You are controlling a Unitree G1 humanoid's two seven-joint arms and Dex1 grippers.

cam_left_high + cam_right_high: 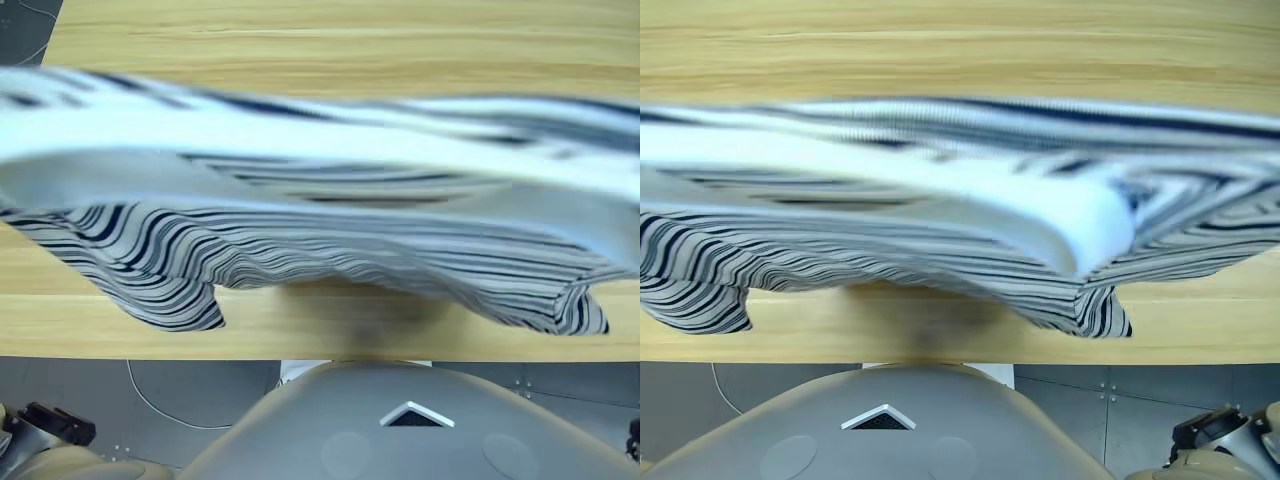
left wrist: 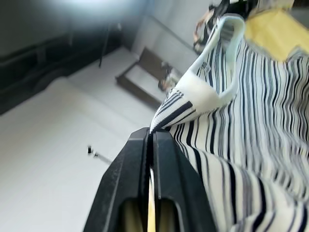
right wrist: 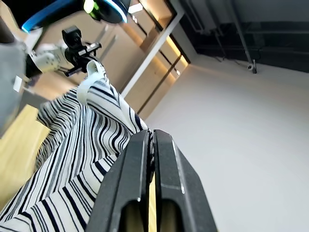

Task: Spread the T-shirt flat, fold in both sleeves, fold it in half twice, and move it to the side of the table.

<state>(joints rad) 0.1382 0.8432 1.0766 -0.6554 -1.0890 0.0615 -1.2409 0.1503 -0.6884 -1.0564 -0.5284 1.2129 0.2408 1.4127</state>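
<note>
**Ana:** Right, closest to us first. The T-shirt (image 1: 300,260) is up in the air, stretched across nearly the whole width of the view. Its left corner (image 1: 190,310) and right corner (image 1: 585,315) dangle just by the near edge (image 1: 300,345).

**Ben:** That's my worry. If it comes down where it hangs, I reckon those corners spill over the edge towards the floor (image 1: 200,400). Are they brushing the wood?

**Ana:** I can't tell. There's a shadow under the middle, so I'd guess it's only just above.

**Ben:** And the grip?

**Ana:** The left jaws are pinched shut on striped cloth right beside the white collar (image 2: 217,53). The right jaws are clamped on a thin fold of the shirt's edge. Both look like small bites.

**Ben:** With a small bite and the whole shirt's weight on it, a quick swing could pull one side free. Then it would drop in a heap.

**Ana:** The cloth also sags in waves between the two holds. Lowered like that, I'd expect it to land creased or doubled under, not flat.

**Ben:** Where's the room, then?

**Ana:** Further out. Past the raised top edge, a broad band of wood runs to the far side. Carrying the shirt that way before lowering it looks safer to me. Sideways, there's also counter left on both sides of the shirt.
</note>
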